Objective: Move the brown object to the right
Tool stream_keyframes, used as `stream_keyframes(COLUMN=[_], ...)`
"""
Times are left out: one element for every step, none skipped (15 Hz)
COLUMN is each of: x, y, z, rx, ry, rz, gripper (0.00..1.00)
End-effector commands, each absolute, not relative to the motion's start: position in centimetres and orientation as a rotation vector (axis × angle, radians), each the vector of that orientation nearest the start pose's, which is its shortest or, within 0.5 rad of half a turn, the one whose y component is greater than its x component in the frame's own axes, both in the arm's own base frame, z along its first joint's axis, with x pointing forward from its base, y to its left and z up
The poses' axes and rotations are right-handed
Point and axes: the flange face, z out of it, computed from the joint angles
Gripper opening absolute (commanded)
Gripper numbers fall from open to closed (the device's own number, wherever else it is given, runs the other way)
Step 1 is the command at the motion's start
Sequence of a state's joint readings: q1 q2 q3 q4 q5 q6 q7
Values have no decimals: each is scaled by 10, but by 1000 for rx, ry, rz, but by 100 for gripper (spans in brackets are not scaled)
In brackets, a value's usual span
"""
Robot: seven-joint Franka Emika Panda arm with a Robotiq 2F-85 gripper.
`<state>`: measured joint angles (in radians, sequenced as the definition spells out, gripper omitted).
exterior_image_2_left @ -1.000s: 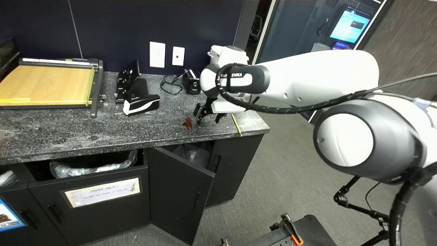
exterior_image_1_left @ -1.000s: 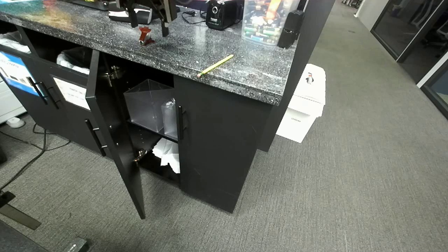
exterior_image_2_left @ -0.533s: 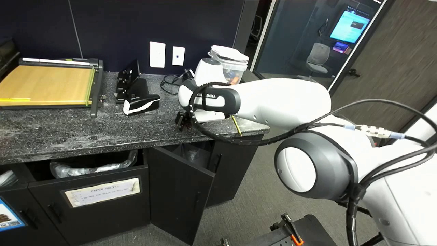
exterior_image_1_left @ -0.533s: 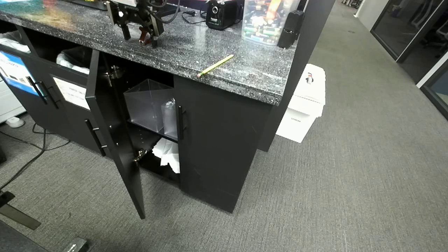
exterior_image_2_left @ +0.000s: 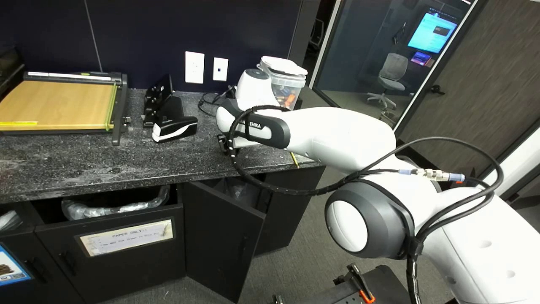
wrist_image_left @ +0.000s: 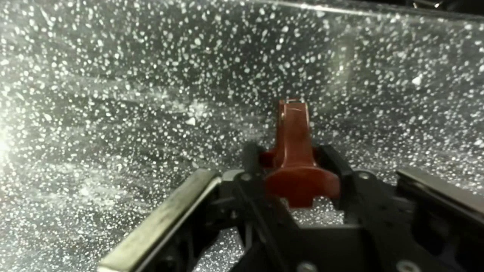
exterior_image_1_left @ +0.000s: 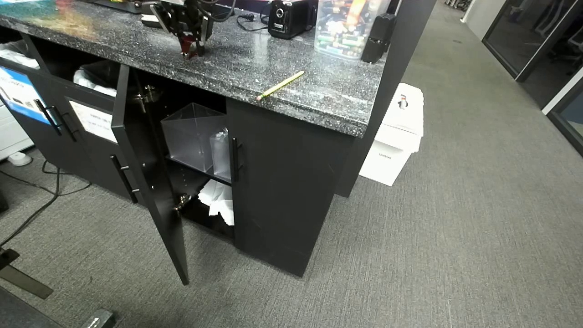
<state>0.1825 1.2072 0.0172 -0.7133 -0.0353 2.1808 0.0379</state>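
The brown object [wrist_image_left: 297, 132], a small reddish-brown piece with a narrow stem and a wider end, rests on the speckled dark counter [wrist_image_left: 151, 75]. My gripper [wrist_image_left: 293, 156] straddles it in the wrist view, with one black finger [wrist_image_left: 250, 158] at each side of its wide part. The jaws have come in from both sides and are still closing on it. In an exterior view, bits of the brown object [exterior_image_1_left: 186, 44] show between and below the dark fingers of the gripper [exterior_image_1_left: 193, 48]. From the opposite angle the arm and its cable hide it; part of the gripper [exterior_image_2_left: 222, 144] peeks out.
A yellow pencil [exterior_image_1_left: 280, 85] lies near the counter's front corner. Behind stand a black box-shaped device [exterior_image_1_left: 288, 19] and a clear tub of batteries [exterior_image_1_left: 339, 34]. A stapler [exterior_image_2_left: 175, 128] and paper trimmer [exterior_image_2_left: 59, 103] sit farther along. A cabinet door [exterior_image_2_left: 223, 236] hangs open below.
The arm has moved over to the brown object and come down around it. The fingers, wide apart a second ago, are drawing together on it. The object looks about where it was.
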Motion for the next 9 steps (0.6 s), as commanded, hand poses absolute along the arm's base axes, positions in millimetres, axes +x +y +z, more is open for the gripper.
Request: stream_keyframes(x=[816, 814, 813, 812, 811, 811, 811, 812, 813], y=[155, 156, 159, 163, 164, 163, 155, 145, 125], z=[246, 254, 264, 280, 294, 316, 342, 363, 385], rx=[-3096, -3094, -3091, -3083, -3076, -3065, -3055, -3041, -3030], ry=[-207, -188, -174, -164, -152, -136, -109, -79, -33], rz=[-431, -409, -397, -397, -403, -425, -439, -456, -461], gripper=[15, 9, 4, 7, 6, 7, 7, 7, 7])
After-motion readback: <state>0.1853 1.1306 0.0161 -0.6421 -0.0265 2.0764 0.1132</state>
